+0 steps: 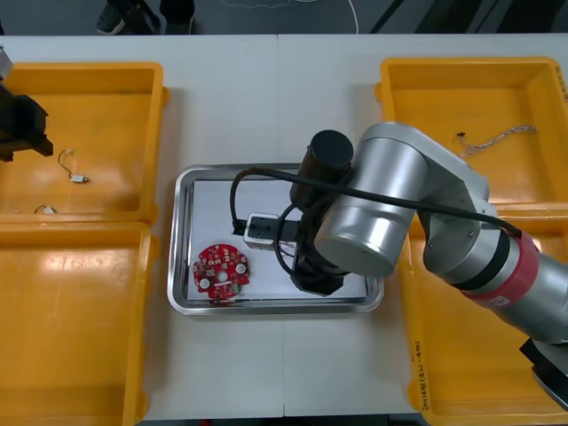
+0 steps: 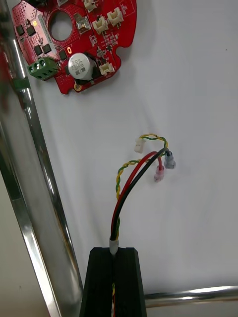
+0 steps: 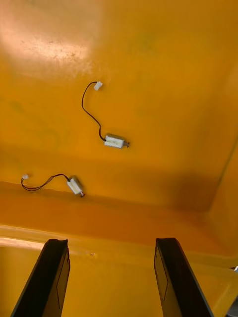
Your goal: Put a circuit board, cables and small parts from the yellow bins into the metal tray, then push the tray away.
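The metal tray [image 1: 182, 232], white inside, holds a round red circuit board [image 1: 222, 272] near its front left corner. In the right wrist view my right gripper [image 2: 114, 251] is shut on a red and yellow cable [image 2: 133, 181] bundled with a black strand. The cable's plug ends rest on the tray floor [image 2: 188, 99], a little short of the circuit board [image 2: 74, 42]. In the front view the right arm [image 1: 373, 213] covers the tray's right half and hides those fingers. My left gripper [image 3: 111, 277] stands open over the far left yellow bin [image 1: 106, 106], above two small metal parts [image 3: 115, 141] [image 3: 75, 185] with thin black leads.
A twisted cable [image 1: 497, 139] lies in the far right yellow bin [image 1: 444, 80]. The near left bin [image 1: 71, 319] and the near right bin [image 1: 461, 373] flank the tray. The tray rim [image 2: 34, 173] runs close beside the right fingers.
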You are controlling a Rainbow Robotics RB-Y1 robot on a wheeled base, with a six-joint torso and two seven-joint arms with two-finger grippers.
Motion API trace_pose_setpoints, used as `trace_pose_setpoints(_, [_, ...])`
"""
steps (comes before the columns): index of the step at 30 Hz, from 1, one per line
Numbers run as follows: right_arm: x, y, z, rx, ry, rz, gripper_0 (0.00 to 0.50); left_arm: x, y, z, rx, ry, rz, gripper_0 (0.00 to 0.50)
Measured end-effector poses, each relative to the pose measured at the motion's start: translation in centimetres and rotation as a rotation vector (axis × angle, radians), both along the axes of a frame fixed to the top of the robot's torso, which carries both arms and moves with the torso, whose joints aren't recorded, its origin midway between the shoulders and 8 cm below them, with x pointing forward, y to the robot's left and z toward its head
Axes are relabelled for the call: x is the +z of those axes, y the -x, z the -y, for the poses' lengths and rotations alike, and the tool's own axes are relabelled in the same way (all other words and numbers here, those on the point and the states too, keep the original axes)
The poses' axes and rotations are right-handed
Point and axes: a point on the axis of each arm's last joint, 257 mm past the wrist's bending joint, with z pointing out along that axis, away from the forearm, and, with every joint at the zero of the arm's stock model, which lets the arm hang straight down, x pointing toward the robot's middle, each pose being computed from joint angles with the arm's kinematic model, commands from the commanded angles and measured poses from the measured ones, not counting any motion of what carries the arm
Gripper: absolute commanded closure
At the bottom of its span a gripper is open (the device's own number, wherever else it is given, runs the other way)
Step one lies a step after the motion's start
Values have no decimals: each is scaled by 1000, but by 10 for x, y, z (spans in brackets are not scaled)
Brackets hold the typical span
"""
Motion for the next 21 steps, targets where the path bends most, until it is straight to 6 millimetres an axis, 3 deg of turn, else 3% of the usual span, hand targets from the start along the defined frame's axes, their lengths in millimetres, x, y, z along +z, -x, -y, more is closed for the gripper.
trace_pose_setpoints(12, [-31, -5, -26, 41, 8, 18, 500, -34, -13, -9, 13, -41, -83, 0])
trace_pose_setpoints(21, [-47, -2, -27, 110, 70, 27, 500, -51, -21, -14, 33, -54, -118, 0])
